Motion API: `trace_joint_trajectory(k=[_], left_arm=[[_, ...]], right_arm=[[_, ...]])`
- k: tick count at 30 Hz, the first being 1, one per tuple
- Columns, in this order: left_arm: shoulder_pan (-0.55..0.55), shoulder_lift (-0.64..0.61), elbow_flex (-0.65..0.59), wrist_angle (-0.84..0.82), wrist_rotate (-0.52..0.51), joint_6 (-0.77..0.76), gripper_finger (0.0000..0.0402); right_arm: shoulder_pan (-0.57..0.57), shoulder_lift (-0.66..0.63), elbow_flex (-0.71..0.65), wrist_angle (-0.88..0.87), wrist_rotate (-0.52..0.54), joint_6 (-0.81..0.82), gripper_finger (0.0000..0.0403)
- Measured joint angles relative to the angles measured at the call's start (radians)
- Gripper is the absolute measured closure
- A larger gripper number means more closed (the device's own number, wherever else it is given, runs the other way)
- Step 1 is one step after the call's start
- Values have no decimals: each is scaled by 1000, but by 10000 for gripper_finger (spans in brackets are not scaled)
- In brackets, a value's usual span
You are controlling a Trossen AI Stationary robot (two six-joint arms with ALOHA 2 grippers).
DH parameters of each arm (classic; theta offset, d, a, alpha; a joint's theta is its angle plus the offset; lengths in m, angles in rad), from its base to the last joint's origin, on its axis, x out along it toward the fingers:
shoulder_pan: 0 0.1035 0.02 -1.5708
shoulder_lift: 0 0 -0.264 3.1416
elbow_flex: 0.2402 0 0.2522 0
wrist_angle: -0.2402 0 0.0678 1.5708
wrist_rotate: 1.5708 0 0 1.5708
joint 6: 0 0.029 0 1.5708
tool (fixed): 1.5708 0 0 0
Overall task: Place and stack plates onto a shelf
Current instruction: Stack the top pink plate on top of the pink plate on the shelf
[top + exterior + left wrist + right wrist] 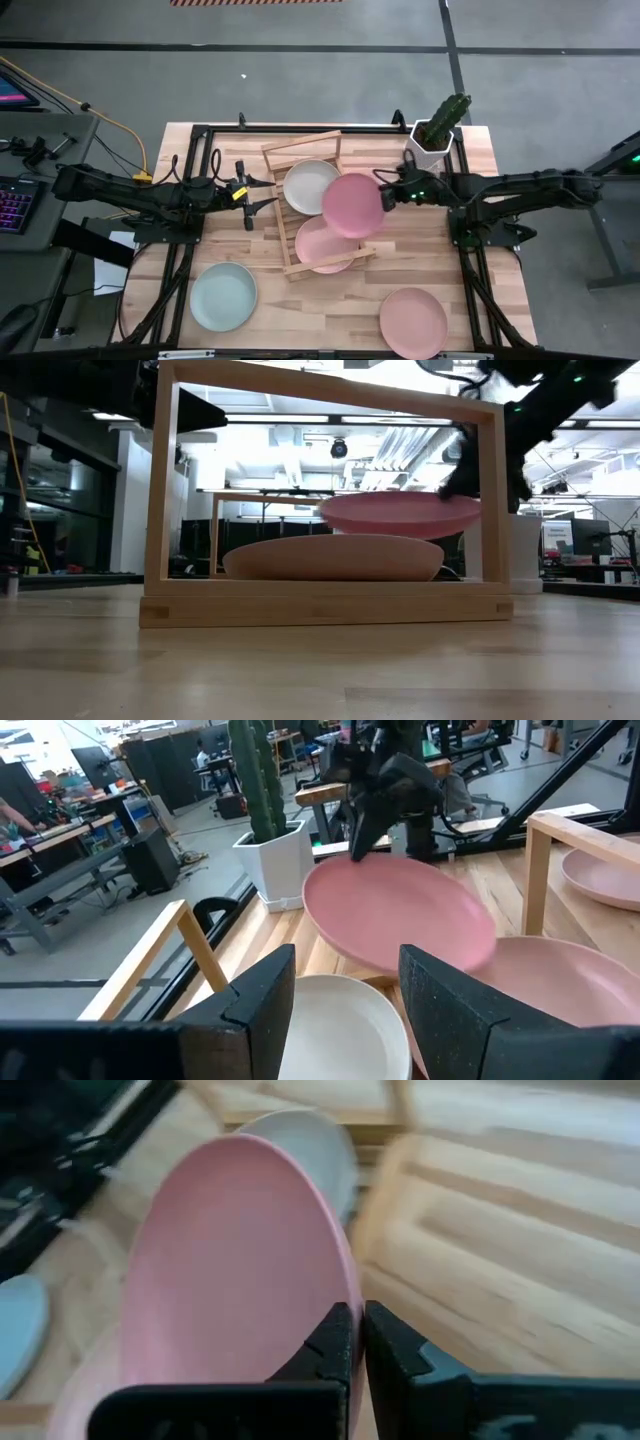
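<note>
The wooden shelf (pixel 292 262) stands askew at the table's middle. A cream-white plate (pixel 306 185) lies flat in its far half and a pink plate (pixel 322 247) in its near half. A second pink plate (pixel 352 203) hangs above both, with my right gripper (pixel 386 192) shut on it. My left gripper (pixel 262 192) stands open at the shelf's left side, pointing level toward the plates and touching nothing. A mint-blue plate (pixel 223 295) and a third pink plate (pixel 413 322) lie flat on the table. My right gripper pinches the pink plate's rim (pixel 345 1302) between its two fingers, on the side toward the table's right edge. The fingers (pixel 362 832) come from the right, slanting down. The plate (pixel 400 513) is lifted clear, nearly level, above the plate on the shelf.
A white pot with a cactus (pixel 437 135) stands at the far right corner, close behind my right arm. The shelf's raised frame rails (pixel 160 490) rise around the plates. Bare tabletop (pixel 320 310) lies between the two plates near the front edge.
</note>
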Motion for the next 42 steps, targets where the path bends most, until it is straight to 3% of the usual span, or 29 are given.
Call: trace_joint_trajectory(k=[4,10,22,31,42], left_arm=[[0,0,0,0,0,0,232],[0,0,0,-1,1,0,232],[0,0,0,0,2,2,232],[0,0,0,14,2,1,232],[0,0,0,13,2,1,232]], right_arm=[[0,128,0,190,-67,-36,403],[14,257,0,342,-153,-52,403],[103,359,0,444,-141,-37,403],[109,426,0,494,-138,-37,403],[109,432,0,518,-249,-55,384]])
